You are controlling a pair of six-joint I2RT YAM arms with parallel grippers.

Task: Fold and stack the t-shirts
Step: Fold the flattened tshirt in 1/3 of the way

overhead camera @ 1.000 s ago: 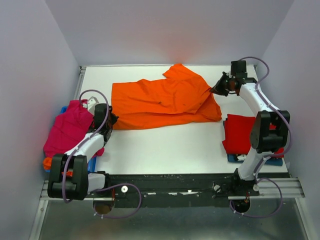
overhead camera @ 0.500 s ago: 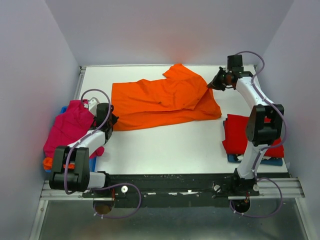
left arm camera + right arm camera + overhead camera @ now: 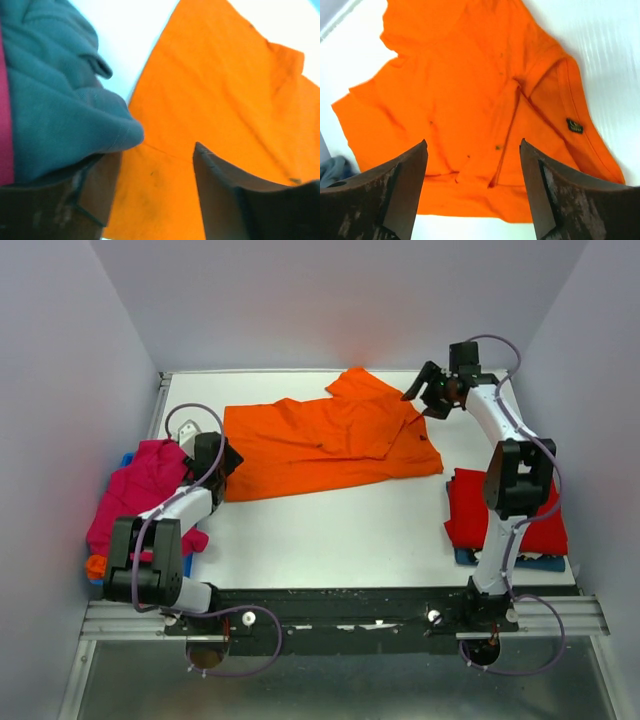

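Since the earlier view both grippers had let go of the orange t-shirt (image 3: 320, 445). The left gripper (image 3: 222, 458) had parted its jaws at the shirt's left edge. The right gripper (image 3: 425, 400) had opened and drawn back from the right edge, and the cloth there had dropped flat.

At the far left a magenta t-shirt (image 3: 140, 495) lay crumpled over the table's (image 3: 330, 530) side. The left wrist view showed grey-blue cloth (image 3: 60, 110) just beside the left gripper (image 3: 155, 155), whose jaws stood apart with nothing between them and the orange t-shirt (image 3: 215, 90) beneath. That shirt lay spread across the far middle of the table, partly folded. In its wrist view the right gripper (image 3: 472, 145) stood wide, holding nothing, above the orange t-shirt (image 3: 470, 85). At the right edge a folded red t-shirt (image 3: 480, 505) rested on a blue t-shirt (image 3: 545, 562).
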